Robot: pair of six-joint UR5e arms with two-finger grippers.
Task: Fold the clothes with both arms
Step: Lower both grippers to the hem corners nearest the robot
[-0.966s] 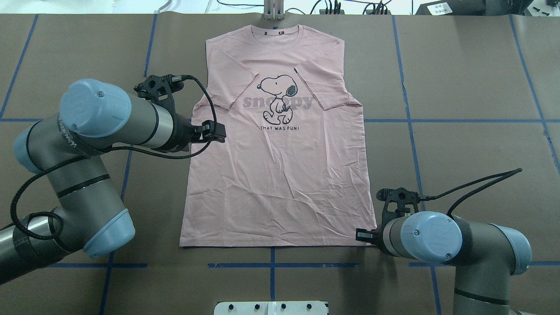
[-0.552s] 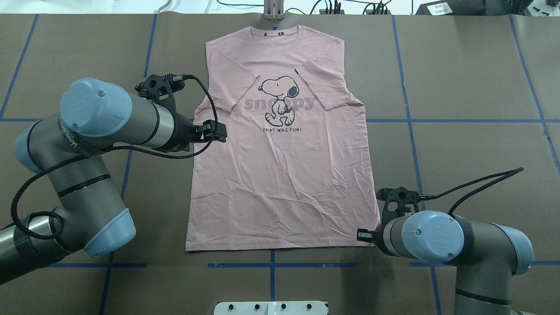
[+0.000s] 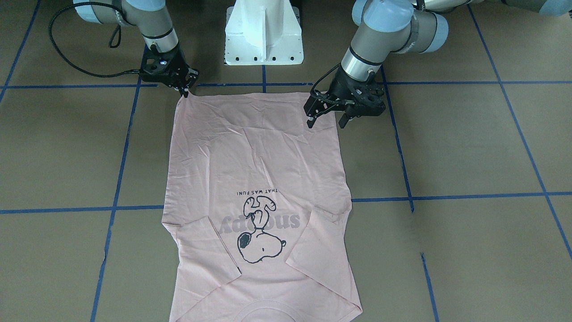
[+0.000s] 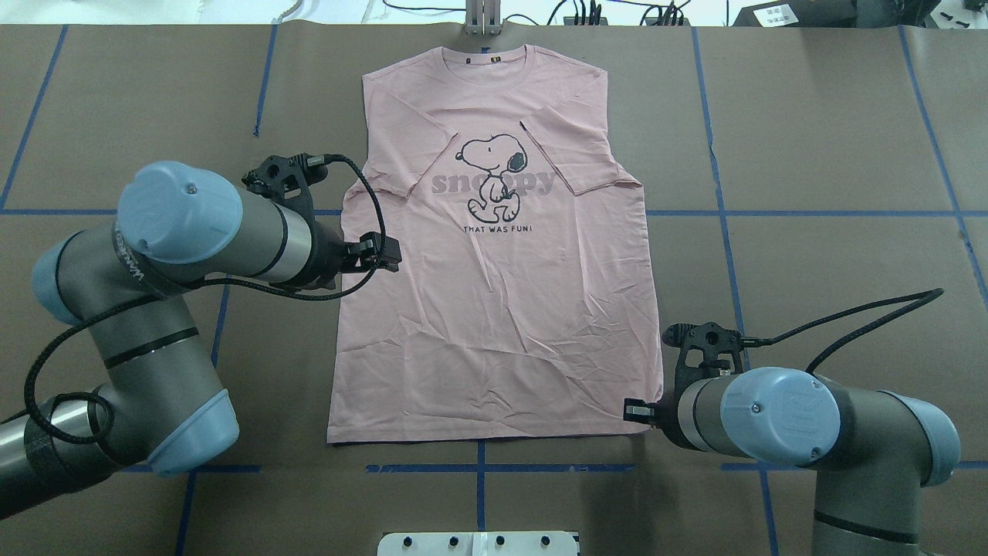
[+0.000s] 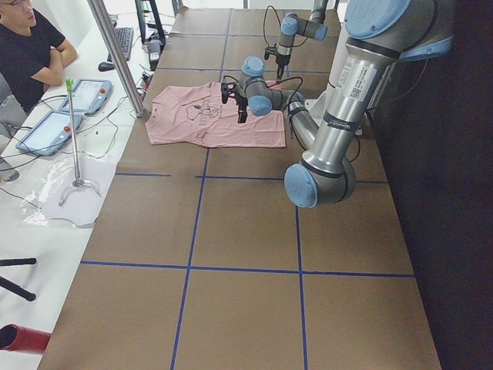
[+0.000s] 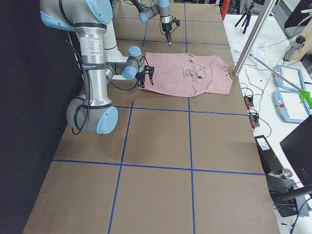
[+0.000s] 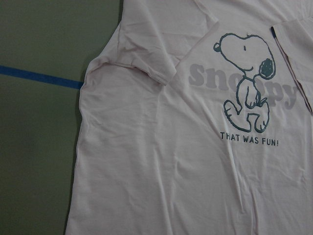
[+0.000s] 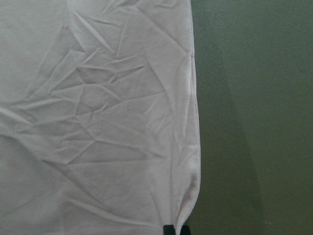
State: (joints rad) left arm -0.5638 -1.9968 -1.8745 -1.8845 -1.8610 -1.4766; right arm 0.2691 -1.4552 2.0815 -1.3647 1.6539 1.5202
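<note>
1. One corner is already taken. Your right claw (image 3: 184, 91) is pinched tight on the shirt (image 4: 494, 309) at the right corner of the hem (image 4: 494, 434), down at the level of the table (image 4: 810, 139). Its wrist view shows the cloth running in between the black tips.
2. Your left claw (image 3: 326, 120) is spread wide and holds nothing. It hangs above the shirt's left side edge, clear of the cloth. I cannot tell how far along that edge it sits, because the two fixed views disagree.
3. The shirt lies flat and print up, with both sleeves (image 4: 575, 150) folded in over the chest. The collar (image 4: 486, 52) is at the far side and the hem is nearest the robot.
4. By my reading, you are at the pick-up for a hem-to-collar fold, and it is half done: one corner gripped, one not.
5. Next, bring the left claw to the hem's left corner, lower it to the table and close it on both layers. Only then lift both corners together, level, and carry them toward the collar. Lifting with one claw alone would likely skew the shirt.
</note>
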